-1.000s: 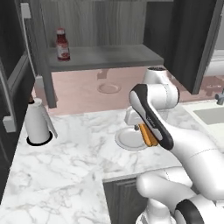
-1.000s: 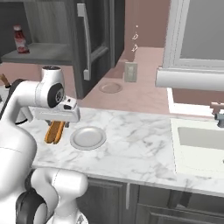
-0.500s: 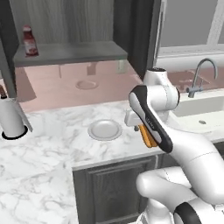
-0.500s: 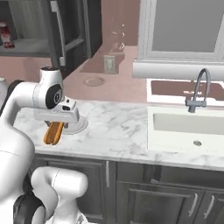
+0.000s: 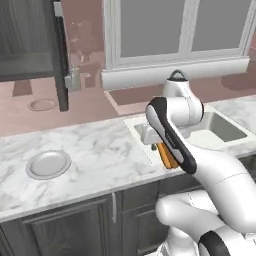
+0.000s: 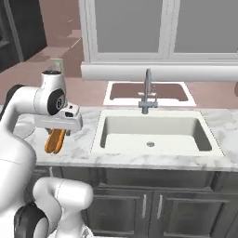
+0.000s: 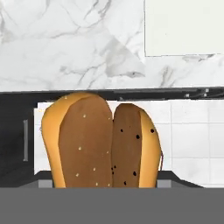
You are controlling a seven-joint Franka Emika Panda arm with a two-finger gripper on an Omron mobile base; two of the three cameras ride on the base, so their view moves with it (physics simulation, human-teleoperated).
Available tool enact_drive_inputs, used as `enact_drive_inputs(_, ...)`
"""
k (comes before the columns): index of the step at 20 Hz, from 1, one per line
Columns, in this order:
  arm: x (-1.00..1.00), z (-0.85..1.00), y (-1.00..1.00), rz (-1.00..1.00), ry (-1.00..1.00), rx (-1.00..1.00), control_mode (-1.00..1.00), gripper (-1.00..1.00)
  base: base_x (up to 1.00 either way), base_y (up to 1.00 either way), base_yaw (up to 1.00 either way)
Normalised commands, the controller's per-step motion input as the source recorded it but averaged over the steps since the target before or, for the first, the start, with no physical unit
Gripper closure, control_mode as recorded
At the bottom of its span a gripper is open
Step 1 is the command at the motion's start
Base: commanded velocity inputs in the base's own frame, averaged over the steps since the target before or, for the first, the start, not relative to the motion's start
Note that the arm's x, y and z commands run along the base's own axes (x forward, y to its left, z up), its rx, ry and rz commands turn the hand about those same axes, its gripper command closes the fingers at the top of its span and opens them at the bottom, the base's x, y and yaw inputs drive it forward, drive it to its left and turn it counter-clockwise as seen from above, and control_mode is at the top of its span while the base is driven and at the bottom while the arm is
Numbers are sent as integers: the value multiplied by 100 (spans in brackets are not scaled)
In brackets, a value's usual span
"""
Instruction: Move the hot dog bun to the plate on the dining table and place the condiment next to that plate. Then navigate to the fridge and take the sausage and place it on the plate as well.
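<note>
Bun (image 7: 103,142) fills the lower middle of the hand view, clenched upright in the gripper (image 6: 56,137), which hangs just over the marble counter's (image 5: 95,150) front edge, left of the sink (image 6: 151,132). In the left base view the hot dog bun sits at about three o'clock from the small grey plate (image 5: 48,164), well apart from it. The step in hand looks like carrying the bun toward the dining table; I would keep the wrist level and the squeeze unchanged while the base drives, so the soft bread neither slips nor crushes. No brand, label or writing can be read anywhere.
</note>
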Motion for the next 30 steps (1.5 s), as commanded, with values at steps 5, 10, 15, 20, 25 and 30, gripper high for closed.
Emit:
enact_drive_inputs(5, 0, 0, 0, 0, 0, 0, 100, 100, 2, -86, -77)
enact_drive_inputs(10, 0, 0, 0, 0, 0, 0, 100, 100, 0, -36, -96)
enact_drive_inputs(15, 0, 0, 0, 0, 0, 0, 100, 100, 0, -37, -95)
enact_drive_inputs(20, 0, 0, 0, 0, 0, 0, 100, 100, 0, -45, -92)
enact_drive_inputs(25, 0, 0, 0, 0, 0, 0, 100, 100, 0, -47, -87)
enact_drive_inputs(30, 0, 0, 0, 0, 0, 0, 100, 100, 22, -49, -64)
